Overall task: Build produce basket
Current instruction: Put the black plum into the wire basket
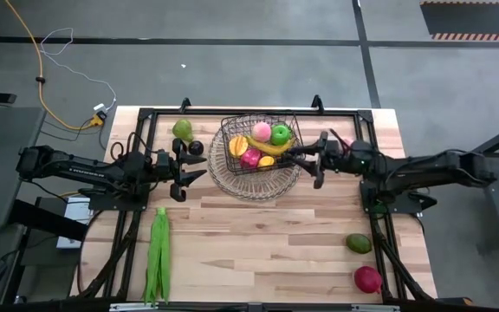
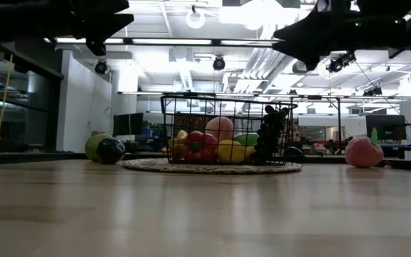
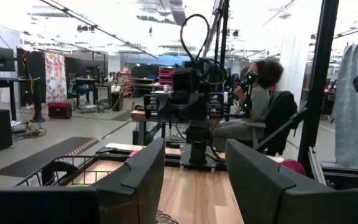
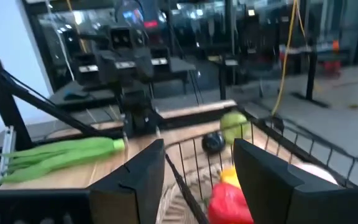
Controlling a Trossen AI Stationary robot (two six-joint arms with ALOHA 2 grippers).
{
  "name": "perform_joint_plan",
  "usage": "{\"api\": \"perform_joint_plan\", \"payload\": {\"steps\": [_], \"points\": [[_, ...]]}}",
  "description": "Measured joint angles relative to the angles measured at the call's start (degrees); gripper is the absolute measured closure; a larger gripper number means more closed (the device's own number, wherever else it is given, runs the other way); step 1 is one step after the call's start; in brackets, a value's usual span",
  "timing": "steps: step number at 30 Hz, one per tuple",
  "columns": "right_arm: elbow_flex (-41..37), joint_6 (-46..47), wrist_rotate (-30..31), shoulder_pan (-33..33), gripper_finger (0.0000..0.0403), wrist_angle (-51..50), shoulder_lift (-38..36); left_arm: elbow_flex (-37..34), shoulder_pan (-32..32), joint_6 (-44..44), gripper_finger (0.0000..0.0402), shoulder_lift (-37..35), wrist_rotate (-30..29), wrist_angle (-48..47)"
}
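we log the basket (image 1: 258, 178) at the far middle of the table (image 1: 258, 234), sitting on a round woven mat (image 2: 212, 168). it holds a banana (image 1: 271, 146), a green apple (image 1: 281, 134), a pink fruit (image 1: 261, 131), a red piece (image 1: 250, 158) and an orange-yellow piece (image 1: 237, 146).

the left gripper (image 1: 191, 166) hovers just to the left of the basket, fingers spread apart and holding nothing. a pear (image 1: 182, 129) and a small dark fruit (image 1: 196, 147) lie just beyond it, and the long green pods (image 1: 158, 256) lie on the near side of it, well apart.

the right gripper (image 1: 306, 165) sits at the basket's right rim, fingers apart with nothing between them. on the near side of its arm, toward the near right corner, we see a green fruit (image 1: 359, 243) and a red apple (image 1: 367, 279).
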Motion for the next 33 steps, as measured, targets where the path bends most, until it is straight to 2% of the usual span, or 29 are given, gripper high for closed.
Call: {"api": "perform_joint_plan", "payload": {"steps": [6,27,30,33], "points": [[-1.66,-2.76,0.01,0.72,0.0222,1.53,0.02,0.00,0.00,1.41,0.0243,0.00,0.00,-0.07],[-1.59,-2.74,0.22,0.69,0.0222,1.73,0.04,0.00,0.00,1.48,0.0243,-0.02,-0.36,-0.78],[-1.57,-2.74,0.22,0.69,0.0222,1.52,0.04,0.47,-0.04,1.28,0.0241,-0.04,-6.35,-6.36],[-1.57,-2.74,0.23,0.69,0.0222,1.53,0.04,4.04,0.02,-1.08,0.0230,0.00,-16.96,-20.26]]}}
